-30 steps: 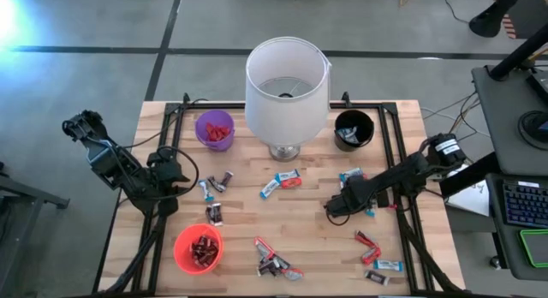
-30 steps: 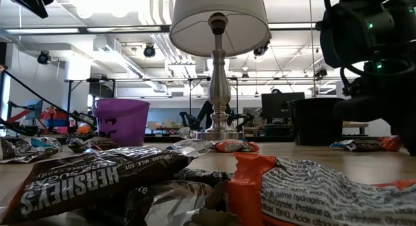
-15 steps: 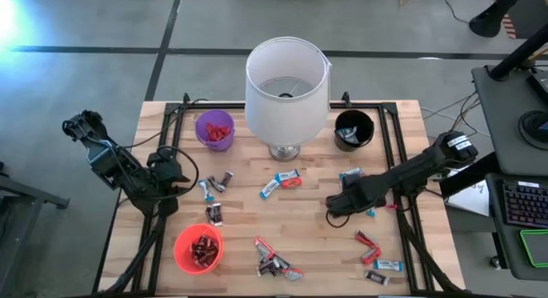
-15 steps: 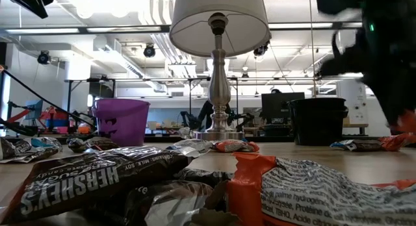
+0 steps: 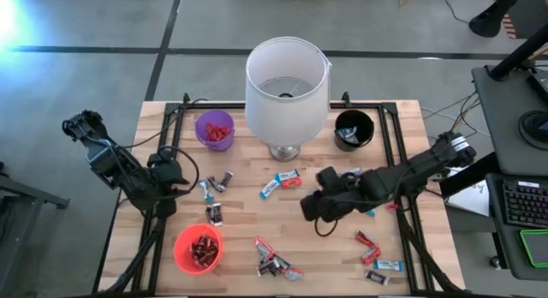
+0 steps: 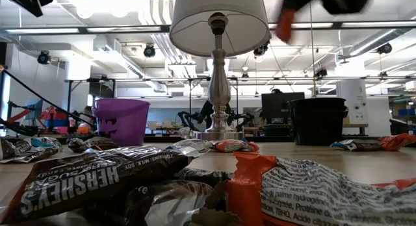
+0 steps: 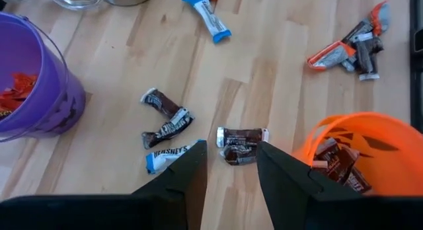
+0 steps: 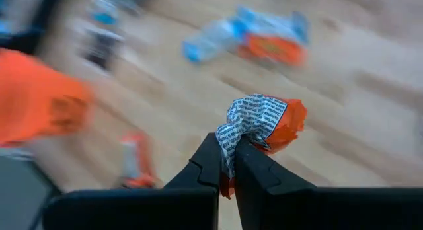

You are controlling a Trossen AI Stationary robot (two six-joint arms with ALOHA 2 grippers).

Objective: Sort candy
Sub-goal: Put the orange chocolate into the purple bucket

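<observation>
Candy in shiny red, light blue-and-white and dark brown wrappers lies scattered over the pale wooden slat table (image 5: 291, 214), which carries a silver-stemmed lamp with a white drum shade (image 5: 287, 86) at its far middle. The right gripper (image 8: 228, 165) is raised above the table's middle right, in front of the lamp base, its two dark fingers pinched tight on an orange-red candy with white printed foil (image 8: 263, 124); in the low view that piece shows as a red blur high up beside the lampshade. The left gripper (image 7: 229, 155) is held raised at the table's left edge with its fingers partly spread and nothing between them, looking down on a dark brown wrapped bar (image 7: 241, 137) and two more dark bars (image 7: 166, 117) near it. A purple plastic cup (image 5: 214, 129) at the far left holds red pieces, an orange-red plastic cup (image 5: 198, 248) at the near left holds dark brown ones, and a black cup (image 5: 354, 129) right of the lamp holds light blue-and-white ones. A loose group of two blue candies and one red one (image 5: 281, 181) lies in front of the lamp base, a small heap (image 5: 274, 260) sits at the near middle, and a few more pieces (image 5: 377, 262) rest at the near right corner.
</observation>
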